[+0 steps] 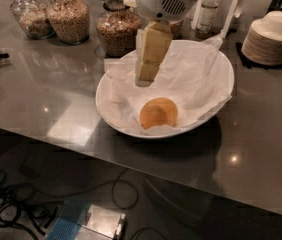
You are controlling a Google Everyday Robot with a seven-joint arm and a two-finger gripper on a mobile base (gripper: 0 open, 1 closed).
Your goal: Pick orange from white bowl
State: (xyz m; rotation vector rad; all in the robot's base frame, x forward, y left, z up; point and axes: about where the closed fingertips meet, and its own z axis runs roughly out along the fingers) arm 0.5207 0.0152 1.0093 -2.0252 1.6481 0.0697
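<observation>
Robot hand (pixel 145 79) hovers over the white bowl (pixel 226 74) on a tabletop (pixel 56 99); spread or pressed together, cannot tell. The orange (pixel 158 113) lies below it, slightly right, not yet grasped.

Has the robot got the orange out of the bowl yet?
Not yet. Done: the cream-coloured gripper is over the big paper-lined white bowl. In hand: nothing; the round orange fruit lies on the paper in the bowl, and the gripper hangs above it without touching. Left: go down, grab the orange, lift it out.
</observation>
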